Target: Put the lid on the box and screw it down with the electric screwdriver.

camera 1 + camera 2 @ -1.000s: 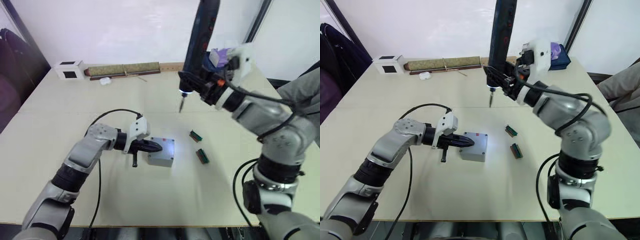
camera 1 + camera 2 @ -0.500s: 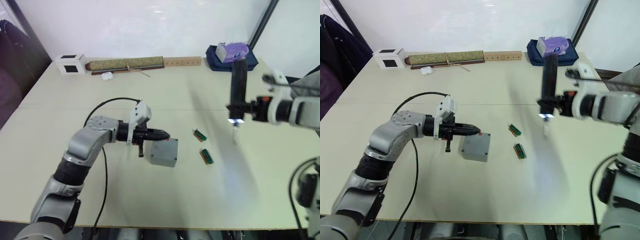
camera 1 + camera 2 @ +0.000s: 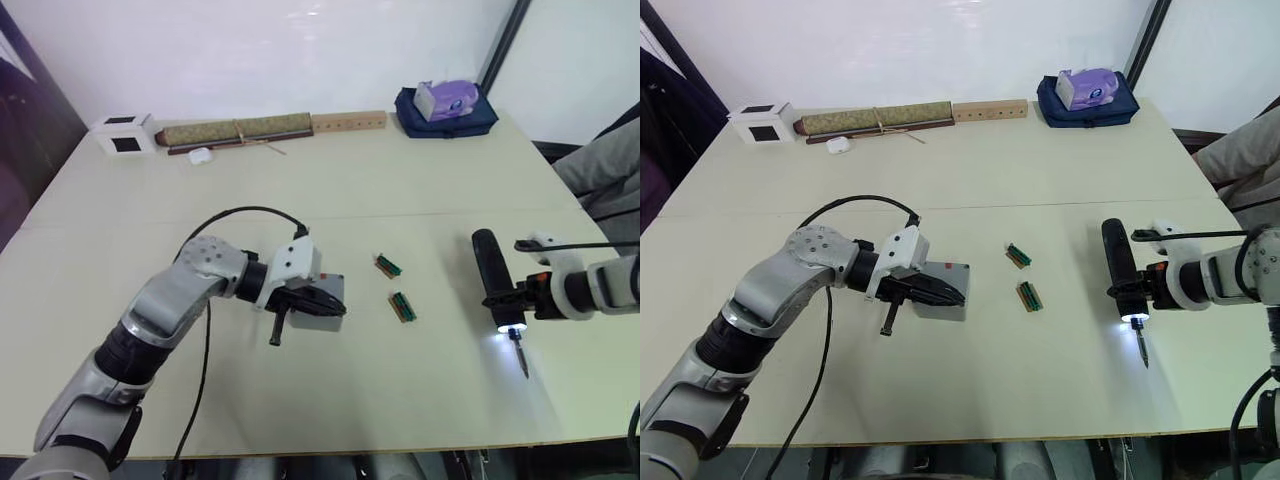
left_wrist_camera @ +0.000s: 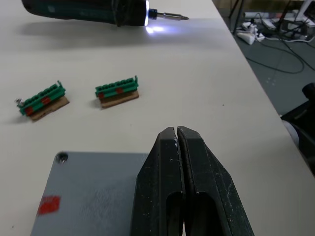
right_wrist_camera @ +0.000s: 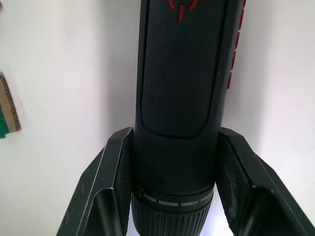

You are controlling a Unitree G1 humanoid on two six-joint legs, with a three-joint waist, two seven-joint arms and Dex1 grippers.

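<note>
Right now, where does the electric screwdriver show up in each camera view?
Left eye view: electric screwdriver lies low at the right, in the right gripper.
Right eye view: same spot, right of the green circuit-board strips.
Left wrist view: across the top, tip lit.
Right wrist view: upright between the fingers.
Shared landmark: the strips.

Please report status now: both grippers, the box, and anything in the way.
Left gripper shut, over the lidded box. Right gripper holding electric screwdriver, low over table, tip lit. Two green strips between them.
</note>
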